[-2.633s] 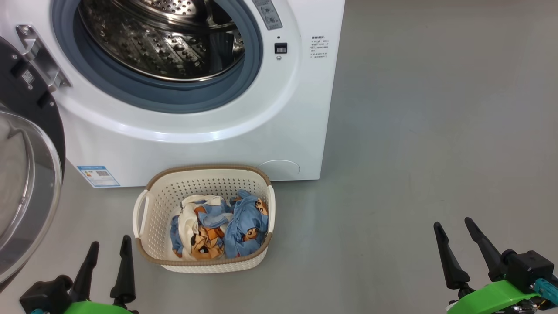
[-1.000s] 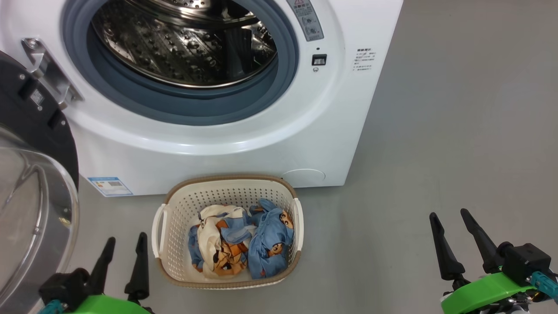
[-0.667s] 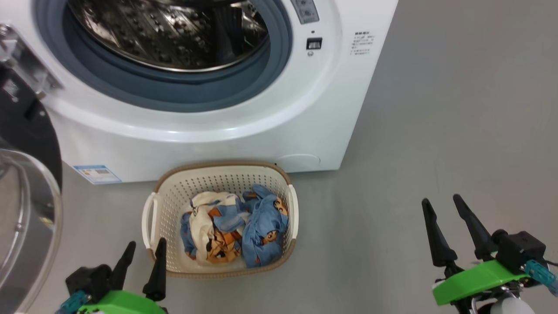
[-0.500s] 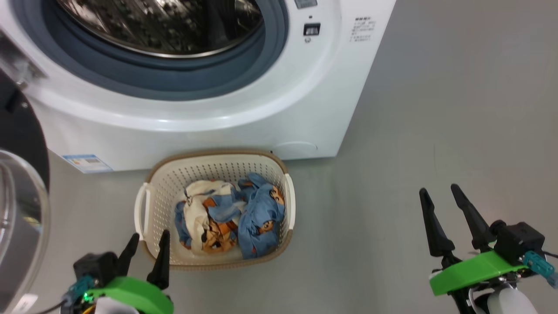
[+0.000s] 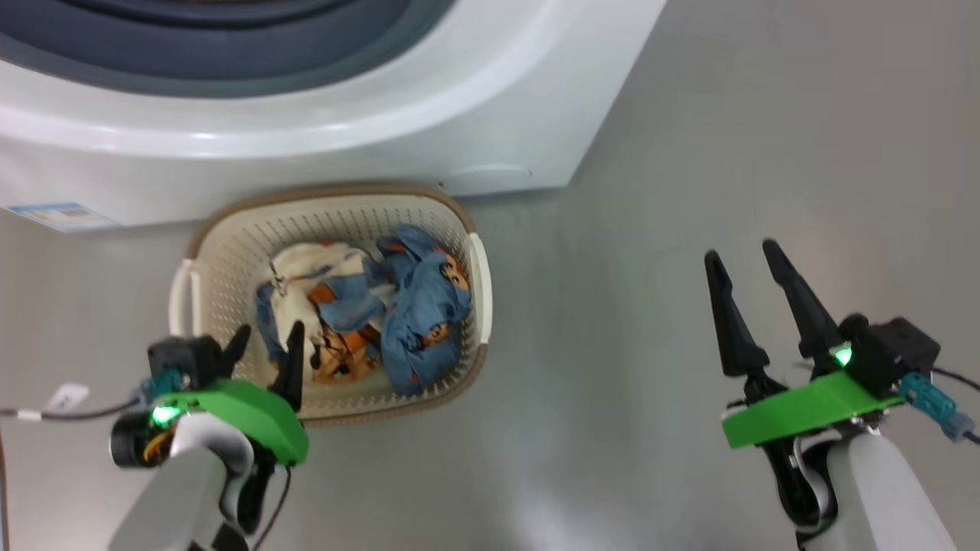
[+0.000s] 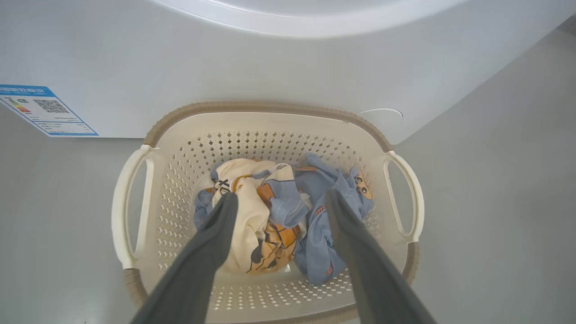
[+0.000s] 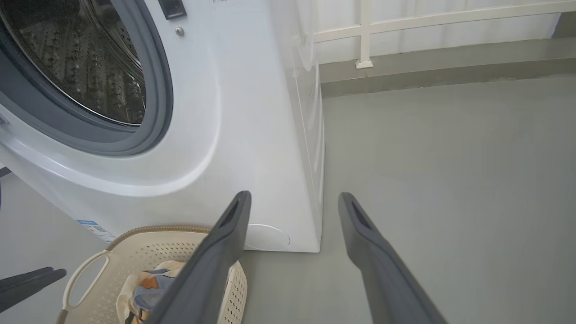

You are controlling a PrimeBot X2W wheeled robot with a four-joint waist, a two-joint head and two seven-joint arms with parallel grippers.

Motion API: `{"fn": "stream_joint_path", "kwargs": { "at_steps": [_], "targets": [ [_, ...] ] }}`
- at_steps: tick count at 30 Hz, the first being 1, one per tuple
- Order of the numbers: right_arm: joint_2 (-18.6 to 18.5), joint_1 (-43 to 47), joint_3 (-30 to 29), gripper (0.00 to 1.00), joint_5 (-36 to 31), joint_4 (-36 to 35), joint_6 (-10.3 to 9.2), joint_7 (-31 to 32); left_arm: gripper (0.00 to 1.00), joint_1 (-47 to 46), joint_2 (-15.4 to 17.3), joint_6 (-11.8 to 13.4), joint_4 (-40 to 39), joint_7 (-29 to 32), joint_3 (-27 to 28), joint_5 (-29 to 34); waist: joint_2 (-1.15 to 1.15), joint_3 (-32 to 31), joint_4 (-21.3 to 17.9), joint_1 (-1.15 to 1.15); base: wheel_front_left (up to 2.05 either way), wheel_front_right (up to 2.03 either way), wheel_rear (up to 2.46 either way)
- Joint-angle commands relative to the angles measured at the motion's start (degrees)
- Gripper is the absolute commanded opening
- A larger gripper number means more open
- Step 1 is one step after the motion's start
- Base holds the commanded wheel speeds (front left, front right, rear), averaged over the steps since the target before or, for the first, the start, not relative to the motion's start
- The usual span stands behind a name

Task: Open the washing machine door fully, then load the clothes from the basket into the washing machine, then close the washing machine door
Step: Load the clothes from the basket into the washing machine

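Observation:
The cream basket (image 5: 321, 191) with a brown rim stands on the floor against the white washing machine (image 5: 230, 176). Light blue and cream clothes (image 5: 413, 306) with orange figures lie bunched inside it. My left gripper (image 5: 268, 340) hangs open over the basket's near left part, fingers pointing down at the clothes (image 6: 252, 216) without touching them. The left wrist view looks straight into the basket (image 6: 270, 108). My right gripper (image 5: 740, 251) is open and empty over bare floor, well right of the basket. The right wrist view shows the machine (image 7: 252, 112) with its drum (image 7: 90, 58) uncovered. The washing machine door is out of view.
A blue label (image 6: 40, 110) sits low on the machine's front, left of the basket. Grey floor (image 5: 689, 115) stretches open to the machine's right. A white railing post (image 7: 364, 36) and a low step run along the far side.
The head camera has tilted down, so the drum has left its view. My left gripper has moved forward from beside the basket to above its clothes. The right gripper stays open.

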Motion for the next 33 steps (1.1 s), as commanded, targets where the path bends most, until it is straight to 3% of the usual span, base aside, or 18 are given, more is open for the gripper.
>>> {"fn": "stream_joint_path", "kwargs": {
  "at_steps": [1, 11, 33],
  "targets": [
    [0.48, -1.14, 1.79, 1.0, -0.71, -1.64, 0.55, -0.69, 1.0, -2.4, 2.06, -0.1, 1.11, -0.37, 0.53, -0.87, 0.0, 5.11, -2.73, 0.0, 0.0, 0.0, 0.0],
    [1.97, -6.27, 4.45, 1.0, -0.32, -2.04, 0.55, -0.69, 1.0, -13.89, 5.89, -0.1, 13.91, 0.83, -7.05, -5.39, 0.0, 12.57, -6.98, 0.0, 0.0, 0.0, 0.0],
    [2.36, -9.5, 8.08, 1.0, 3.37, -3.54, 0.55, -0.69, 1.0, -23.1, 12.85, -0.1, 19.15, 10.58, -16.75, -19.92, 0.0, 20.25, -12.46, 0.0, 0.0, 0.0, 0.0]
  ]
}}
